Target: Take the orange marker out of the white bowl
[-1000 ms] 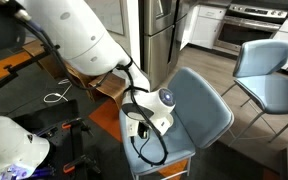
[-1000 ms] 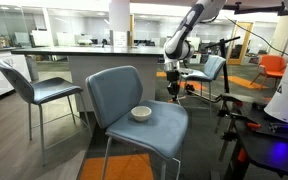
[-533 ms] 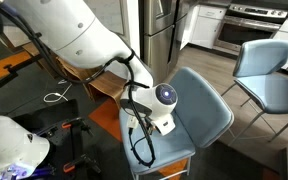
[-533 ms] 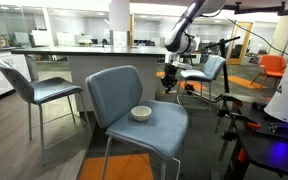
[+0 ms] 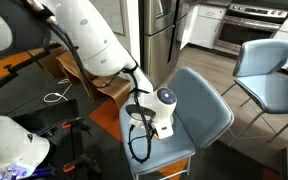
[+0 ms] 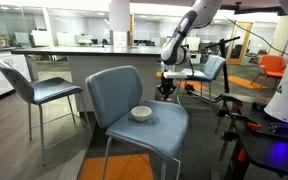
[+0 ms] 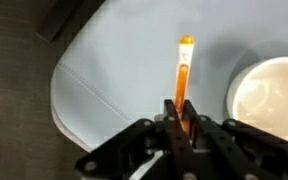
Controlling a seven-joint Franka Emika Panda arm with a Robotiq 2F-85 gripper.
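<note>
In the wrist view my gripper [image 7: 181, 118] is shut on the orange marker [image 7: 183, 72], which sticks out past the fingertips over the blue chair seat [image 7: 124, 60]. The white bowl [image 7: 267, 92] lies to the right of the marker and looks empty. In an exterior view the gripper [image 6: 167, 88] hangs above and behind the white bowl [image 6: 141, 113], which sits on the blue chair seat [image 6: 159, 125]. In an exterior view the gripper [image 5: 156, 112] is over the seat [image 5: 199, 115]; the bowl is hidden there by the arm.
Another blue chair [image 6: 34, 85] stands beside the counter [image 6: 64, 55]. A further chair [image 5: 269, 70] and kitchen appliances [image 5: 246, 25] are behind. Robot base stands on a black table. The chair backrest [image 6: 114, 85] rises behind the bowl.
The arm has shifted slightly, moving the gripper with the marker sideways and a little lower above the chair seat. The bowl has not moved.
</note>
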